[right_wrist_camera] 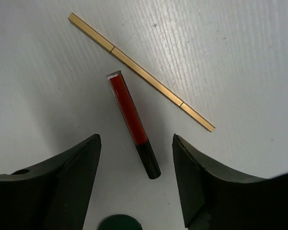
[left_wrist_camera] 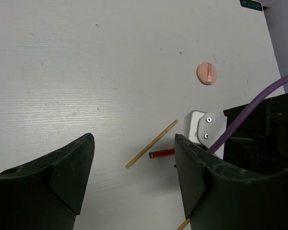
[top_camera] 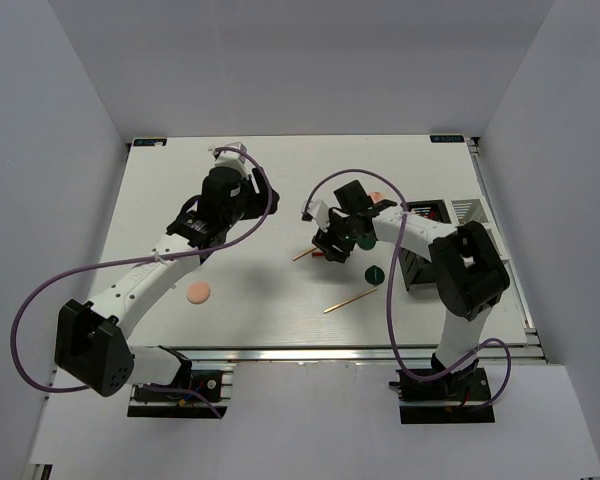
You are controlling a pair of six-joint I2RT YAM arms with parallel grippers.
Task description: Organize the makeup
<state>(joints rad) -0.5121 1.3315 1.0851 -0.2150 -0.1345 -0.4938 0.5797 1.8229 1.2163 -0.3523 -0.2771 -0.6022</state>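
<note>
The right tool (right_wrist_camera: 136, 146) has its fingers apart over one red tube (right_wrist_camera: 133, 122). One of two tan sticks (right_wrist_camera: 139, 72) lies at 12 o'clock and one green disc (right_wrist_camera: 119, 223) at 6. The left tool (left_wrist_camera: 134, 143) is apart and empty. Two peach discs (top_camera: 197, 292) lie on the table (top_camera: 270, 180), at 8 and 2 o'clock.

The slim tube (right_wrist_camera: 133, 122) was see-through red with a black cap, and the stick (right_wrist_camera: 141, 72) beside it was golden tan. One disc (top_camera: 197, 292) was peach-pink, a second disc (top_camera: 374, 274) dark green. The table (top_camera: 280, 180) was white with a faint grain, and the cable (left_wrist_camera: 249, 109) was purple.
</note>
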